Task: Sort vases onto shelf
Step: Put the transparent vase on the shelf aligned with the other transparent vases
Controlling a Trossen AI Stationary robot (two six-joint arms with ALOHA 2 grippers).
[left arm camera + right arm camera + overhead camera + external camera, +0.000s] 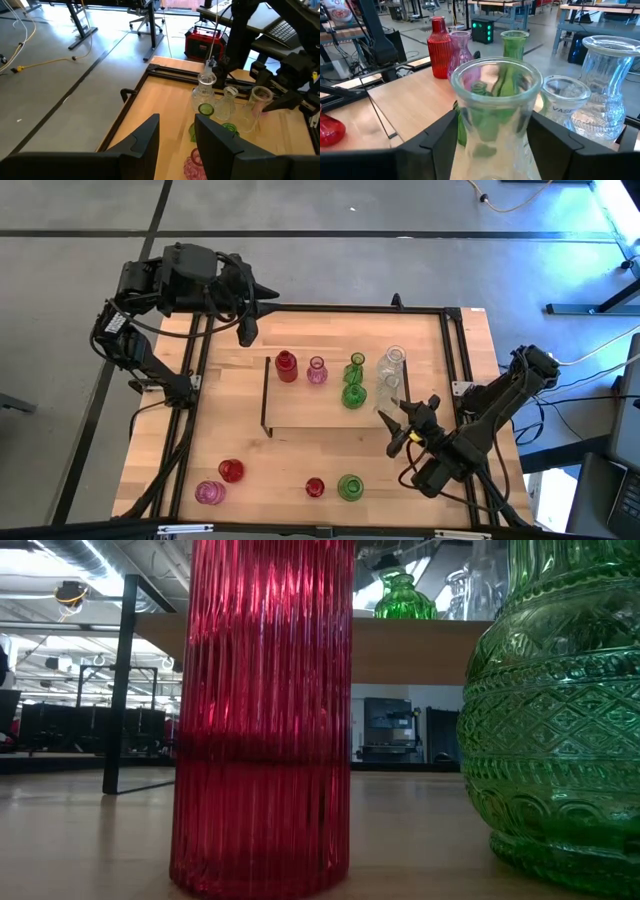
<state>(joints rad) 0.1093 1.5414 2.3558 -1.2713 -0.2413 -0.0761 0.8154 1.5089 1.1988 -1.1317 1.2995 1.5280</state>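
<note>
On the light-wood shelf stand a red vase, a pink one, two green ones and two clear ones. A further clear vase is at the shelf's near right corner, upright, its base hidden. My right gripper reaches it level from the table's right, one finger on each side of its neck. My left gripper hangs open and empty high over the table's far left corner. My right gripper has its fingers close on either side of the clear vase's neck, just under the flared rim, coming level from the right. I cannot tell whether they touch the glass.
On the table's near strip stand a red vase, a pink one, a small red one and a green one. The last two fill the low view as a red vase and a green vase. The shelf's left half holds a red vase and a pink one.
</note>
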